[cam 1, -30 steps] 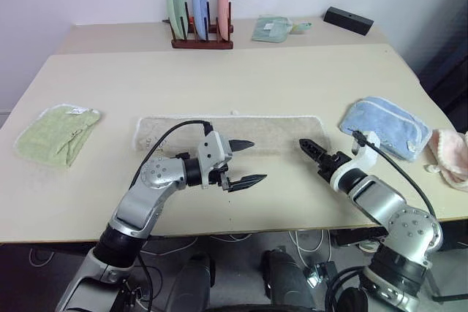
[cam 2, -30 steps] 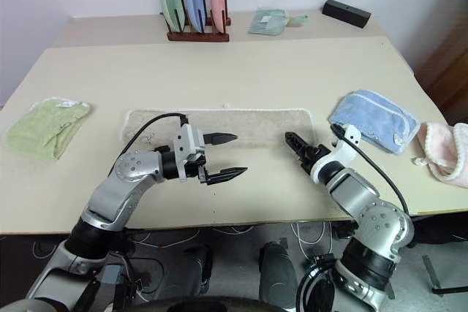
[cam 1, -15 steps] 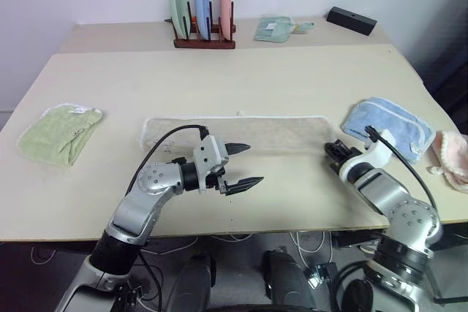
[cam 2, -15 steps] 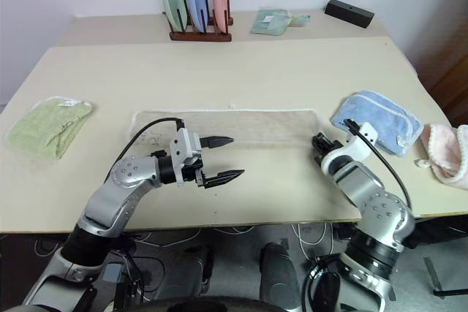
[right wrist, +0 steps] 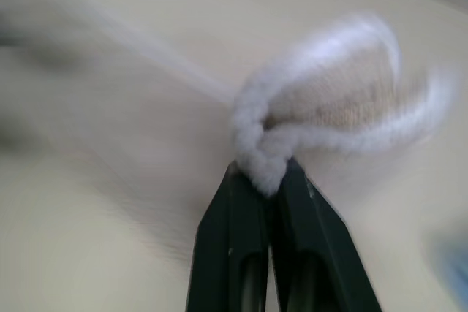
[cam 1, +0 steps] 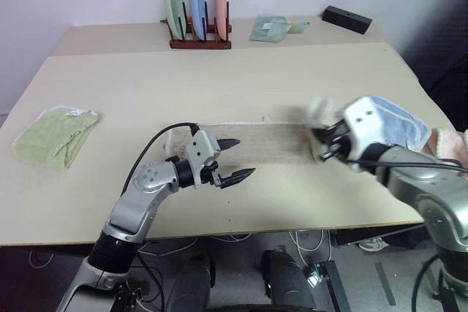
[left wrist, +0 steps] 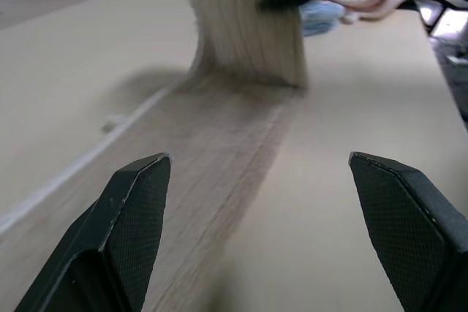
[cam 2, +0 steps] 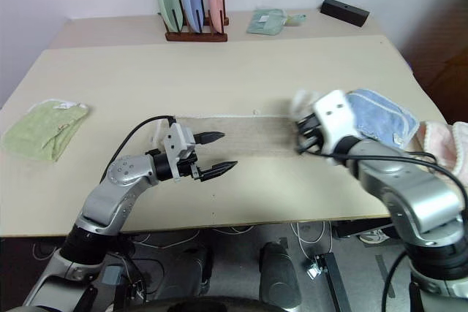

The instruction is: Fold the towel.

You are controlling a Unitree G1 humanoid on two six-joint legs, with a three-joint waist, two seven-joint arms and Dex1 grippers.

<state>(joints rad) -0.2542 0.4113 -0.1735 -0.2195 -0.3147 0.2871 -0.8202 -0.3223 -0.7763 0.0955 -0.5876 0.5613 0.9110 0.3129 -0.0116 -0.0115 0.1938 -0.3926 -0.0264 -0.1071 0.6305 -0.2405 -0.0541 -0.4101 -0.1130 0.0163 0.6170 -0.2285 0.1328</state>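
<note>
Scene: A long beige towel (cam 1: 270, 142) lies as a narrow strip across the middle of the table (cam 1: 241, 82), running left to right between the robot's two arms.
Right gripper (right wrist: 263, 173): Its black fingers are clamped tight on the towel's white corded edge at the right end, and that end is raised off the table in a bunched curl.
Left gripper (cam 1: 232, 160): Its fingers are spread wide with nothing between them, poised just above the towel's left part, pointing along the strip toward the lifted end.
Step in hand: By the look of it, the right end is being carried over to the left for the first fold, end to end.
Doing it well: The lifted end should travel low and straight along the strip, so the edges line up rather than skew; the pinch looks small, so a slow carry would keep the cord from slipping out. The left gripper would best pin or take the left end so the strip does not drag.
Risk: The light blue towel (cam 1: 395, 123) lies just right of the raised end, and could be snagged.
Elsewhere: A light green towel (cam 1: 55, 135) rests at the left edge; a plate rack (cam 1: 197, 11) stands at the far side.
</note>
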